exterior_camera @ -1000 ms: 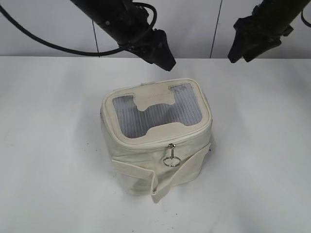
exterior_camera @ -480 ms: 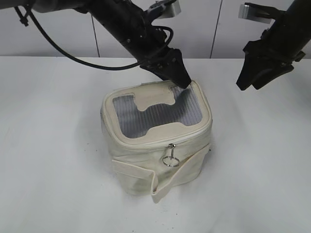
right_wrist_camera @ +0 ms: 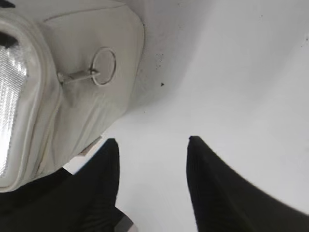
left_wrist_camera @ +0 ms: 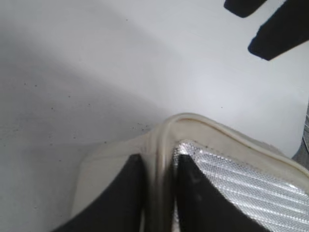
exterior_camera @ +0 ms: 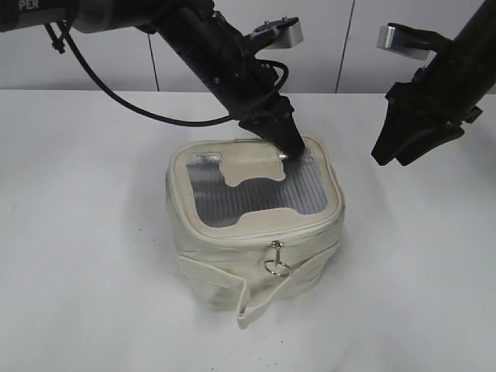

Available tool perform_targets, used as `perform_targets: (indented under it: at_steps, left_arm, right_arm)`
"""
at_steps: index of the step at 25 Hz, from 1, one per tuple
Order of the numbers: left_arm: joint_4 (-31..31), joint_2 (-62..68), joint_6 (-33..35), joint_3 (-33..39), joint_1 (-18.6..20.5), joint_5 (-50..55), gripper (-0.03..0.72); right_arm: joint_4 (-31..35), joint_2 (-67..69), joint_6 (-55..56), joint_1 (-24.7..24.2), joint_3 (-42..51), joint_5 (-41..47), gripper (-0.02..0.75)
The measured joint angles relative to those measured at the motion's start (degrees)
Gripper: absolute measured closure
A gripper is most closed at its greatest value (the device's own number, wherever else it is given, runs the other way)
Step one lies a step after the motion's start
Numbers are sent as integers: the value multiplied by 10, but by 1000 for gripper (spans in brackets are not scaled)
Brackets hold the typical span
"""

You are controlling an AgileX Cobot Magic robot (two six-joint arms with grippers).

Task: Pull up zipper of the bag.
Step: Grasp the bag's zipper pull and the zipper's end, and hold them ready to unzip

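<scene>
The cream bag (exterior_camera: 225, 263) stands mid-table with its grey mesh lid up. The zipper (exterior_camera: 232, 236) runs round the lid edge; a silver slider with a ring pull (exterior_camera: 277, 263) hangs at the front. My left gripper (exterior_camera: 290, 150) is shut on the bag's rear right lid rim; in the left wrist view the jaws (left_wrist_camera: 159, 162) pinch the cream rim (left_wrist_camera: 166, 130) beside the mesh. My right gripper (exterior_camera: 390, 153) is open and empty, in the air to the right of the bag. The right wrist view shows its jaws (right_wrist_camera: 152, 142) over bare table, with the bag (right_wrist_camera: 106, 34) and a ring pull (right_wrist_camera: 104, 66) at upper left.
The bag's loose strap (exterior_camera: 252, 298) hangs at the front, its end curling out toward me. White table (exterior_camera: 85, 232) surrounds the bag; a white panelled wall (exterior_camera: 333, 46) stands behind. A black cable (exterior_camera: 116, 97) trails from the left arm.
The left gripper came down onto the bag's rear rim and closed on it. The bag shifted slightly right. The right arm lowered a little beside the bag.
</scene>
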Motion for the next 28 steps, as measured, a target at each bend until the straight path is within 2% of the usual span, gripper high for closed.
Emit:
perform_targets:
  at_steps: [1,7,14,17,23,28]
  left_arm:
    - [-3,0,8,0,-2,3,606]
    - [-38,4,56,0,-8,18,608]
    - [-39,5,61,0,-8,18,608]
    - [-38,5,61,0,-8,18,608]
    - [-37,5,61,0,-8,18,608]
    - [-39,5,61,0,-8,18,608]
  right_arm:
    - [1,-1,0,0,5,0,364]
    - [3,-16,-4,0,47,1,439]
    - [50,-58,-44,0,118,-14,455]
    - [81,-77,-100,0,173,-58,455]
    - [148,-122,-235,0,290,-202,455]
    - [158,-125,-254,0,304,-267,455]
